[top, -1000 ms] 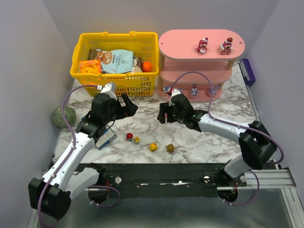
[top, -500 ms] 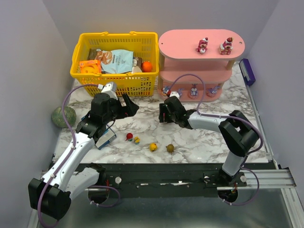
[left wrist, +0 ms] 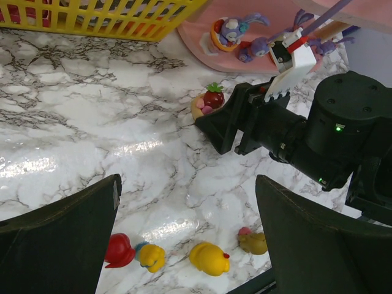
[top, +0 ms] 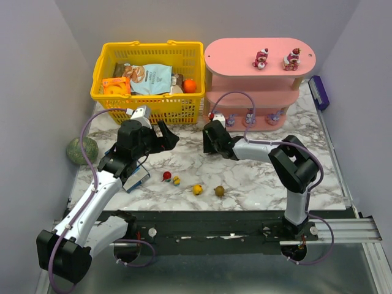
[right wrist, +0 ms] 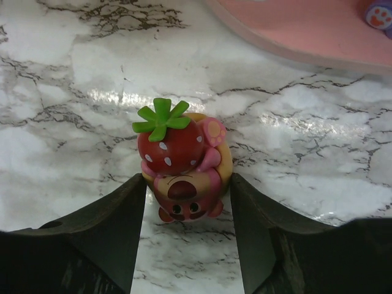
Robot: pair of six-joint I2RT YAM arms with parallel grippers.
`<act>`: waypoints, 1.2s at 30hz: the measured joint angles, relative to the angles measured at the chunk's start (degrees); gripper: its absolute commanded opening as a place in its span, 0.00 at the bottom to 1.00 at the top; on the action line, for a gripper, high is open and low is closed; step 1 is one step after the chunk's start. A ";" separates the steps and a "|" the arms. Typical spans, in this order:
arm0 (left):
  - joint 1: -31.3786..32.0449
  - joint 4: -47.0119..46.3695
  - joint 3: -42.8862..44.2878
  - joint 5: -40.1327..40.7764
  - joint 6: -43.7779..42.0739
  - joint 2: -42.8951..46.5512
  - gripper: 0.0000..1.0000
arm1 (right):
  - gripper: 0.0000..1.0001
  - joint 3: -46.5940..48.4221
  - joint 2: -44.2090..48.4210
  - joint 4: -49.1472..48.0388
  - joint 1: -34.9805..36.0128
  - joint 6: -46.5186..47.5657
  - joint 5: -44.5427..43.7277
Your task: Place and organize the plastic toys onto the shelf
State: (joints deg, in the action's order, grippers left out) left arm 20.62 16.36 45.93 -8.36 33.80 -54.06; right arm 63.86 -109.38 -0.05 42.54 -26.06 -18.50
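White arms (top: pixel 92 205), black joints (top: pixel 131 139), lilac cables (top: pixel 84 136), black wedge-shaped fingers (right wrist: pixel 92 245).

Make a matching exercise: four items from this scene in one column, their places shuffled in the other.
1. strawberry-topped figurine
2. orange ball
3. green speckled ball
4. purple bunny figurines

A. in the yellow basket
B. on the lowest board of the shelf
C. between the fingers of the right end effector
D. alone at the far left

Pairs: 1-C, 2-A, 3-D, 4-B

table (top: pixel 257 184): white marble top
back: yellow basket (top: pixel 147 44) and pink shelf (top: pixel 239 58), side by side
left edge: green speckled ball (top: pixel 81 150)
right edge: purple box (top: pixel 318 92)
middle: strawberry figurine (right wrist: pixel 181 165), on its back, near shelf foot
front: small round toys (top: pixel 197 189), loose row: red, two yellow, olive
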 measured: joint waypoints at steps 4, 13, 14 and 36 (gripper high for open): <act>0.00 0.00 0.02 0.00 -0.02 0.00 0.99 | 0.40 0.87 -0.61 0.37 0.00 0.59 -0.42; 0.00 0.00 0.02 0.00 -0.02 0.00 0.99 | 0.09 0.52 0.44 1.77 0.00 1.14 -0.48; 0.00 0.00 0.02 0.00 0.00 0.00 0.99 | 0.08 0.20 1.14 2.27 0.00 1.14 -0.44; -0.04 0.00 0.02 -0.02 0.00 0.02 0.99 | 0.05 15.98 30.51 20.94 0.00 4.39 0.63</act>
State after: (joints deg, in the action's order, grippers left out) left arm 20.58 16.36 45.95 -8.38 33.80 -54.04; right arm 79.83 -78.87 20.88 42.54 -21.67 -17.87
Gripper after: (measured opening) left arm 0.988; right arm 0.586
